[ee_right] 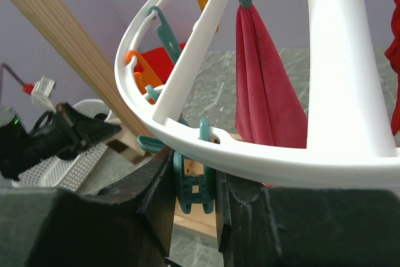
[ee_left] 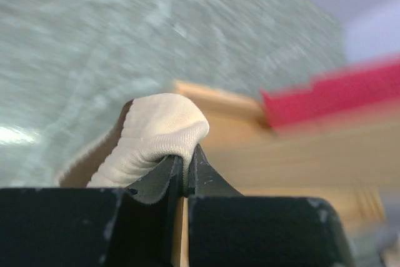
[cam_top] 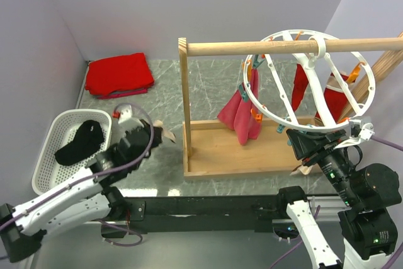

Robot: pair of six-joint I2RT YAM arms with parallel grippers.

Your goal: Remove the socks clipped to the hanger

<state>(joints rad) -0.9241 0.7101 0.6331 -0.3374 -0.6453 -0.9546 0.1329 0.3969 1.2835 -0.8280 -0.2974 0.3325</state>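
Arms: your left lies low over the worktop's (cam_top: 208,86) near-left, left gripper (ee_left: 185,157) pinching a cream sock (ee_left: 159,132); your right reaches up, right gripper (ee_right: 195,179) squeezing a teal peg (ee_right: 194,197) on the hanger's (ee_right: 262,157) near rim.

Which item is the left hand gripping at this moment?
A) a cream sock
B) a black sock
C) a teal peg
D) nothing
A: the left wrist view shows the left hand closed on a bunched cream sock; the black sock lies in the basket.
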